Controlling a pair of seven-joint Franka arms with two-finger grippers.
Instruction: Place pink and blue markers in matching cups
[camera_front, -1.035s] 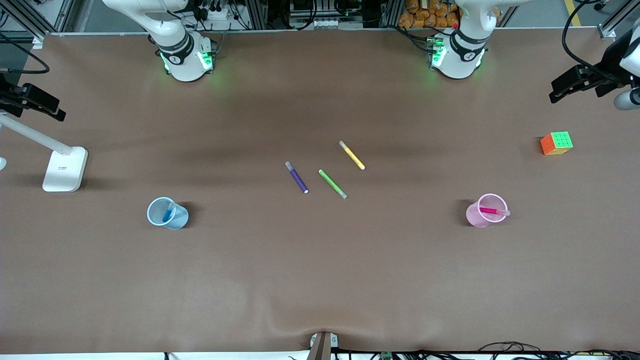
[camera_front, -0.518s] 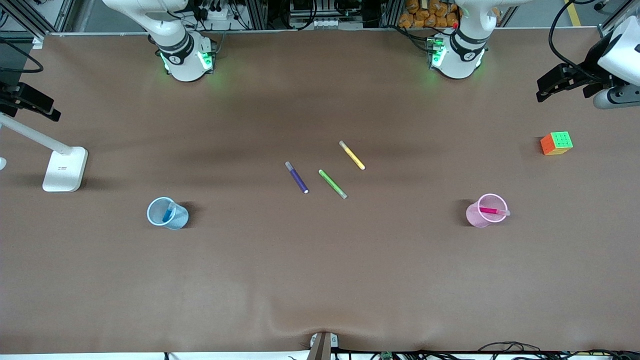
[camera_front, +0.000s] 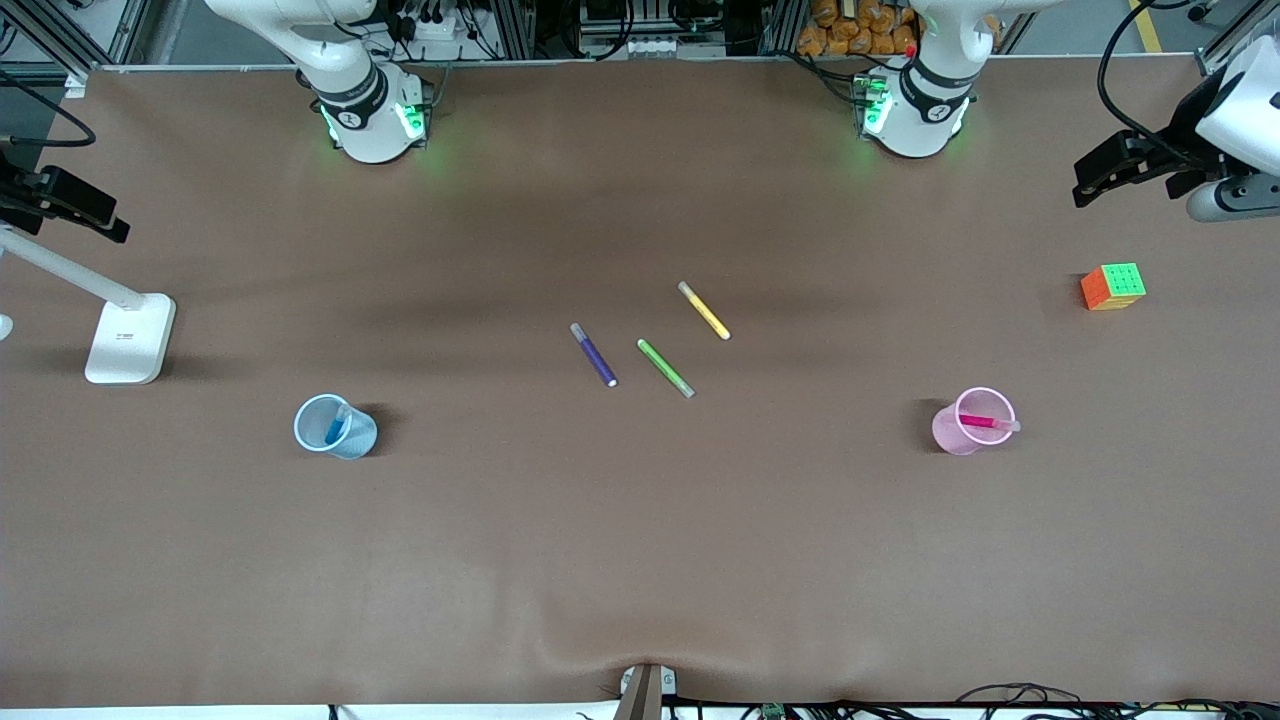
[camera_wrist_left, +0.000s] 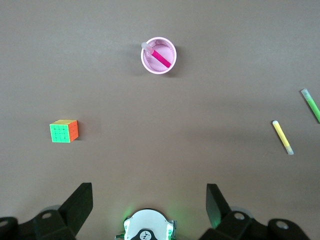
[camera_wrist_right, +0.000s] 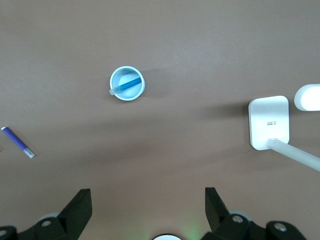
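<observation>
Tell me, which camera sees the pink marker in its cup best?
The left wrist view: it looks straight down into the pink cup, showing the pink marker leaning inside. The front view shows it smaller; the right wrist view misses it.

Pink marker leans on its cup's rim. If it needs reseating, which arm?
Left, probably. The left tool hangs open over its own end of the table, where the pink cup holds the pink marker. The right tool, also open, waits over the end with the blue cup.
</observation>
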